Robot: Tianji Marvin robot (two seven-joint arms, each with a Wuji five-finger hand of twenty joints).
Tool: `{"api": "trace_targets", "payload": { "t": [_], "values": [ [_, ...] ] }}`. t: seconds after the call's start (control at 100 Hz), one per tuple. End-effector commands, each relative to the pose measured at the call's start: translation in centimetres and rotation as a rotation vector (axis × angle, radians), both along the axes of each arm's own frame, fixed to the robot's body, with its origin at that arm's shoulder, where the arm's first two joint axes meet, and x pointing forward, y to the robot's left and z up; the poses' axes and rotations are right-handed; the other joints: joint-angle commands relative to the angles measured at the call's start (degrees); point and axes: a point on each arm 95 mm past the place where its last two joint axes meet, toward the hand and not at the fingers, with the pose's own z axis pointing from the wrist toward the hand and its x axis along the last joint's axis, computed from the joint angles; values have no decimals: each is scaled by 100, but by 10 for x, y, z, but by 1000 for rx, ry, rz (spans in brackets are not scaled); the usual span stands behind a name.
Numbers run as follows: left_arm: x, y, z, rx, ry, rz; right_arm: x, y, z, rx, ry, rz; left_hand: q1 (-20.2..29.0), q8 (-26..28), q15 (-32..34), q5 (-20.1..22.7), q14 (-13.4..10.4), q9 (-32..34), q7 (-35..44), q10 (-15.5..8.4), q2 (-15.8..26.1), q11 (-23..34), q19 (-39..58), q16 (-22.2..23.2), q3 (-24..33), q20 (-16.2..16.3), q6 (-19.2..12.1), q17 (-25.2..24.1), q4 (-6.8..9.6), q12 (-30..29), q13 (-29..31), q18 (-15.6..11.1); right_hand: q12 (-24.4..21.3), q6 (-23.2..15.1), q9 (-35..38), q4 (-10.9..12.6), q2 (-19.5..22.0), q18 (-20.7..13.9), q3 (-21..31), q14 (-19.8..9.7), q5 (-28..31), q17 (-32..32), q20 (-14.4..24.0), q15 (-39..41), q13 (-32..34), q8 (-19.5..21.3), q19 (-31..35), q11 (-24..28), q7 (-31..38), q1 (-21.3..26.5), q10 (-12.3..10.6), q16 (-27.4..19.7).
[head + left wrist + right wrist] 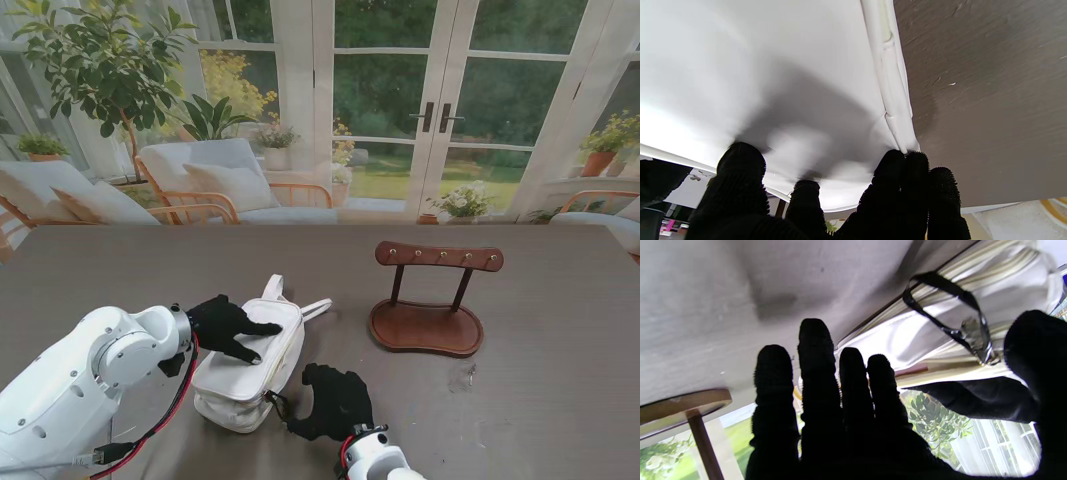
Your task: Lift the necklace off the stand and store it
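Observation:
The dark wooden necklace stand [430, 300] stands right of centre, and I see no necklace on its pegs. A white zip pouch [250, 375] lies on the table left of it. My left hand [225, 325] rests flat on the pouch's top, fingers spread, gripping nothing; in the left wrist view the fingertips [740, 160] press on the white pouch [773, 66]. My right hand [335, 400] is open at the pouch's near end. In the right wrist view its fingers [813, 350] are straight beside the black zip pull loop [950, 313], with the thumb apart from the loop.
The brown table [560, 400] stretches to the right of the stand. A faint pale mark [465, 377] lies near the stand's base; I cannot tell what it is. The stand's base [683, 403] also shows in the right wrist view. Chairs and plants lie beyond the far edge.

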Motion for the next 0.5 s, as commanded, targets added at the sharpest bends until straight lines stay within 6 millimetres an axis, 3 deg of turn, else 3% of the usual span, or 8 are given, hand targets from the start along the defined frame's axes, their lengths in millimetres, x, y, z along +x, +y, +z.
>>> {"api": "trace_targets", "payload": {
  "t": [0.0, 0.26, 0.31, 0.4, 0.49],
  "values": [
    [-23, 23, -52, 94, 167, 40, -8, 7, -5, -8, 15, 20, 251, 957, 271, 1935, -170, 452, 4564, -1203, -268, 511, -30, 79, 13, -42, 937, -92, 186, 74, 179, -146, 122, 284, -333, -167, -112, 4, 577, -30, -302, -661, -2, 139, -143, -47, -90, 122, -121, -187, 153, 54],
    [-25, 26, -51, 92, 200, 77, -11, 19, -12, -54, -16, 46, 318, 1019, 274, 1944, -170, 460, 4568, -1186, -280, 529, -35, 82, 143, -41, 991, -90, 184, 72, 172, -162, 104, 643, -719, -144, -31, -3, 622, 5, -720, -760, 12, 213, -359, -189, -124, 155, -353, -154, 298, 42],
    [-25, 26, -50, 98, 208, 80, -12, 21, -13, -61, -21, 42, 314, 1029, 271, 1963, -171, 459, 4571, -1188, -270, 530, -41, 81, 163, -42, 1034, -97, 184, 71, 169, -173, 101, 744, -852, -98, 215, -15, 509, 17, -872, -780, 26, 266, -413, -234, -113, 218, -382, -133, 344, 30],
    [-26, 25, -48, 101, 219, 85, -12, 25, -14, -73, -29, 34, 315, 1046, 271, 1990, -162, 469, 4578, -1179, -267, 536, -44, 82, 196, -40, 1059, -97, 184, 71, 165, -174, 87, 882, -1031, 131, 1213, -42, 199, 70, -1154, -810, 54, 372, -488, -255, -54, 329, -357, -104, 399, 9],
    [-26, 25, -48, 102, 223, 89, -12, 29, -15, -87, -35, 26, 316, 1061, 274, 1994, -167, 479, 4580, -1176, -263, 542, -45, 84, 227, -39, 1066, -96, 182, 71, 169, -174, 85, 908, -1050, 251, 1465, -43, 168, 91, -1239, -809, 58, 429, -491, -240, -14, 394, -325, -53, 406, 1]
  ]
}}
